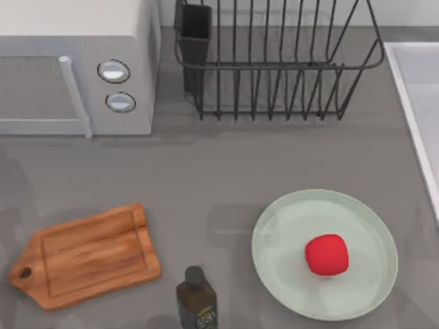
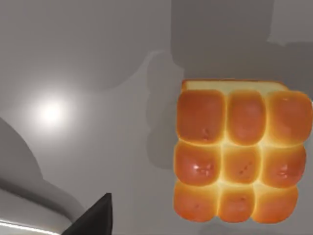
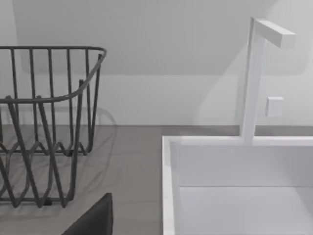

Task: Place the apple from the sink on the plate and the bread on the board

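The red apple [image 1: 326,254] rests on the mint-green plate [image 1: 288,226] at the front right of the table. The wooden board [image 1: 86,255] lies bare at the front left, its handle pointing left. In the left wrist view the golden bread [image 2: 237,152] lies on the grey counter, and a dark part of my left gripper [image 2: 95,220] shows beside it, apart from it. The white sink [image 1: 418,103] runs along the right edge. The right wrist view looks at the sink's rim [image 3: 168,186], with a dark part of my right gripper [image 3: 95,218] low in view.
A microwave [image 1: 75,68] stands at the back left. A black wire dish rack [image 1: 274,62] is at the back middle. A dark bottle [image 1: 196,298] stands at the front between board and plate. A white faucet [image 3: 254,78] rises behind the sink.
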Robot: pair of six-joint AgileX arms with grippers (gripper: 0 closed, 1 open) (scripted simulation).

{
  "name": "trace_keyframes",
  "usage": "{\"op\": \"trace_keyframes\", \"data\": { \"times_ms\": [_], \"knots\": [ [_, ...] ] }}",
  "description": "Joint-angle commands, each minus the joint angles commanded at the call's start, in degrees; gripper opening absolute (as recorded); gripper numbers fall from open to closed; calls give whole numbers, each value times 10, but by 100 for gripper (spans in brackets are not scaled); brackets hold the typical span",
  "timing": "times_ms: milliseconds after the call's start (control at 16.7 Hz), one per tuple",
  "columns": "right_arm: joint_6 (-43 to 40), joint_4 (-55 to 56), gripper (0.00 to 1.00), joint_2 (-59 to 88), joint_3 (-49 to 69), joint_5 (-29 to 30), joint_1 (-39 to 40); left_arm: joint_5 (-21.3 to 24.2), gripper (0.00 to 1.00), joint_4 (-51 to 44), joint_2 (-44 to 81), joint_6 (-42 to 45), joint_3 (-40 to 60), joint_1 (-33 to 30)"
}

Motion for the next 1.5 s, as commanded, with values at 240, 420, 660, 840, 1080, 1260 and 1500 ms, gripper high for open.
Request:
{"op": "trace_keyframes", "data": {
  "times_ms": [240,420,660,840,1080,1260,1500],
  "knots": [
    [0,0,100,0,0,0,0,0,100,-8,12,11,9,3],
    [0,0,100,0,0,0,0,0,100,-5,12,10,6,0],
    [0,0,100,0,0,0,0,0,100,53,40,11,-24,2],
    [0,0,100,0,0,0,0,0,100,121,72,13,-57,3],
    [0,0,100,0,0,0,0,0,100,156,91,14,-76,4],
    [0,0,100,0,0,0,0,0,92,156,91,14,-76,4],
    [0,0,100,0,0,0,0,0,62,156,91,14,-76,4]
  ]
}}
